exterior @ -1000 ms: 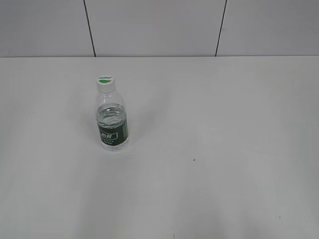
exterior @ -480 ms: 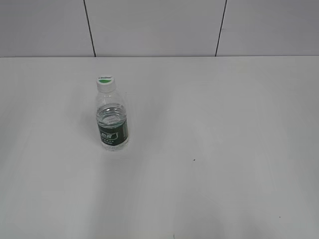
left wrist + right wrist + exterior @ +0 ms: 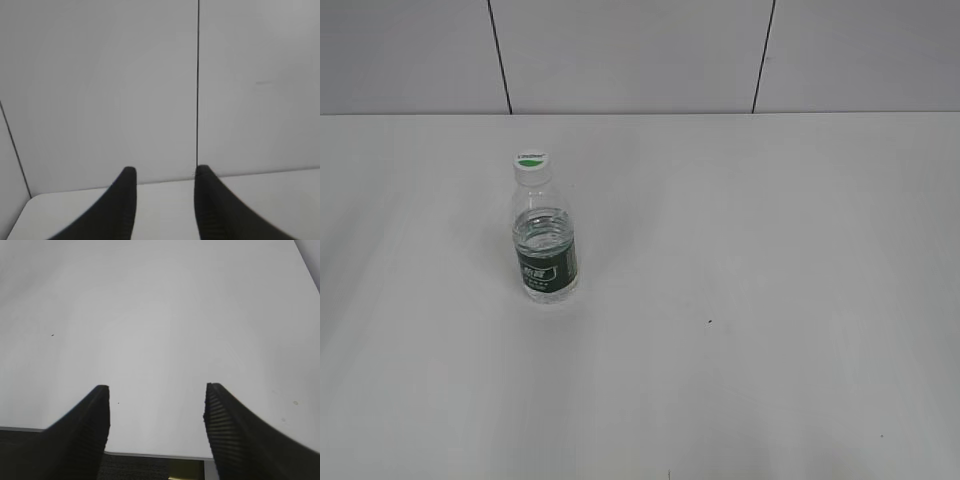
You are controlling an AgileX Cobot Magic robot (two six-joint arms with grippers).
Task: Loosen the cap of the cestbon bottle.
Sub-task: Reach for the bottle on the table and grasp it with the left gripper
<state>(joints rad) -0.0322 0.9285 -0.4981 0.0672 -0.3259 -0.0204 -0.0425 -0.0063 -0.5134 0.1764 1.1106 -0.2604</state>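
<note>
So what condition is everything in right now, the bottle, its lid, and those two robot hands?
cestbon bottle: upright on the table, partly filled, untouched.
cap: on the bottle's neck.
left hand: open, empty, facing the wall.
right hand: open, empty, above bare table.

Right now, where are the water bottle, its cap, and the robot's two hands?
cestbon bottle (image 3: 547, 262), exterior view, on its green label.
cap (image 3: 531, 163), exterior view, on its top.
left hand (image 3: 164, 176), left wrist view, between the fingertips.
right hand (image 3: 156, 393), right wrist view, between the fingertips.
</note>
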